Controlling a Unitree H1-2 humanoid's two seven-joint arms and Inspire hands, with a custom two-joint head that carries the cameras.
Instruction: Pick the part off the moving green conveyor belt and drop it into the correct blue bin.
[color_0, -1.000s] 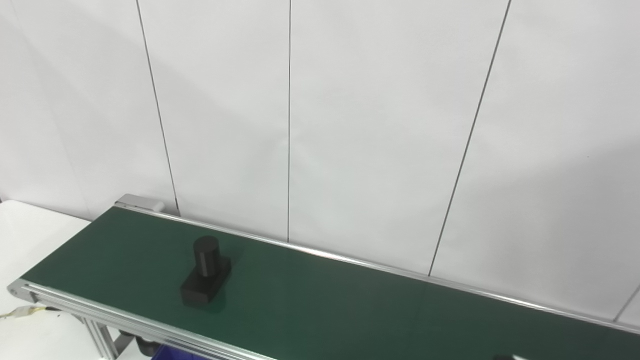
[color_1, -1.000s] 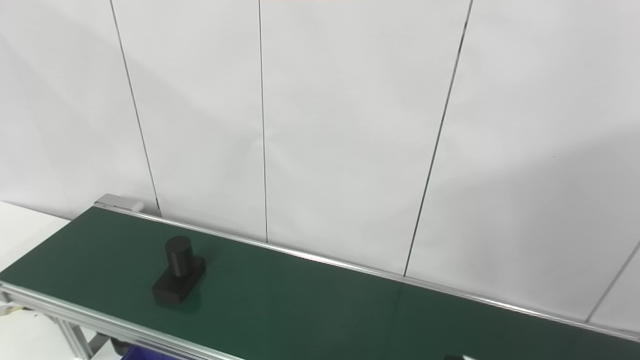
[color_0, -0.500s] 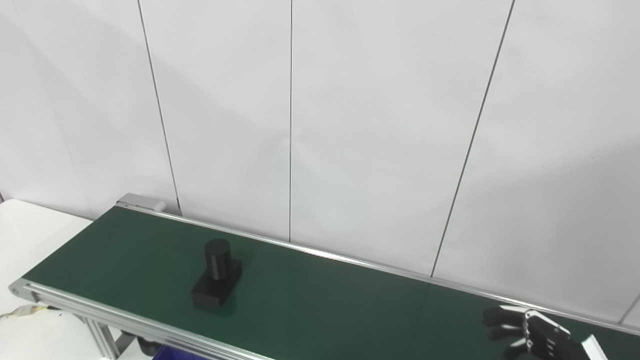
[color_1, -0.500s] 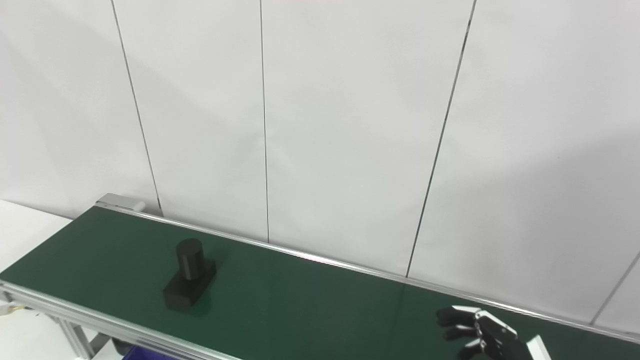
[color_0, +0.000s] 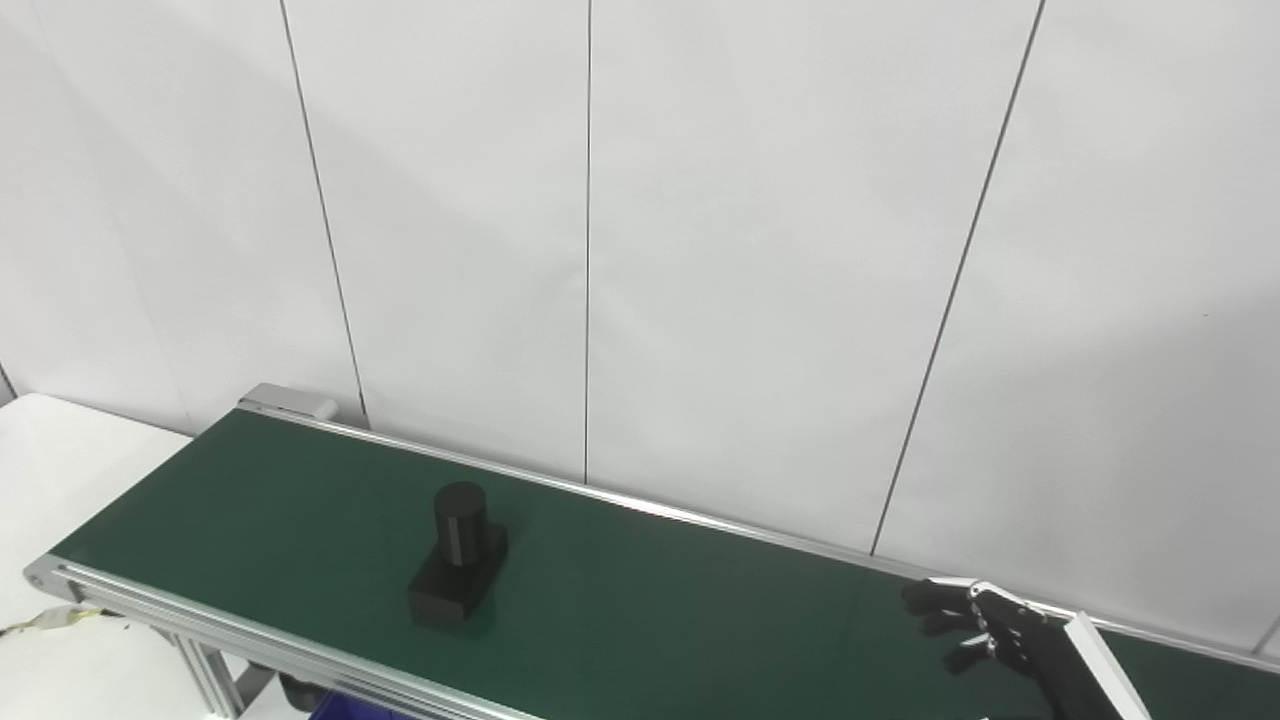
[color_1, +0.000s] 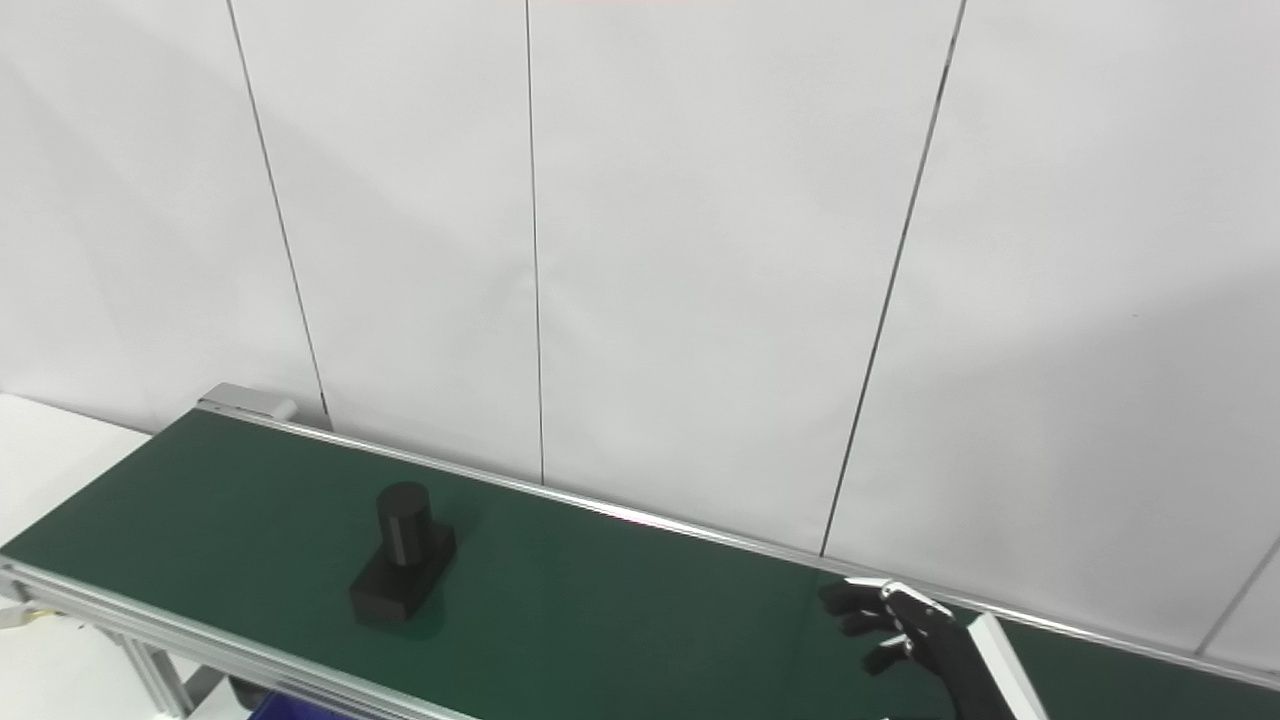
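A black part (color_0: 459, 556), a short cylinder standing on a rectangular base, rides on the green conveyor belt (color_0: 650, 620) toward its left end. My right hand (color_0: 985, 630) hovers over the belt at the lower right, far to the right of the part, its fingers spread apart and holding nothing. The same right hand (color_1: 905, 625) shows in the right eye view, where the part (color_1: 402, 567) is also seen. No left hand appears in either view. A sliver of a blue bin (color_0: 345, 710) peeks out below the belt's near rail.
White wall panels stand directly behind the belt's far rail (color_0: 700, 515). A white table surface (color_0: 60, 470) lies left of the belt's end. Aluminium frame legs (color_0: 205, 675) support the near rail at the lower left.
The part has travelled a little rightward along the belt. My right hand has risen from the bottom edge and reached up and left over the belt. The camera has shifted slightly.
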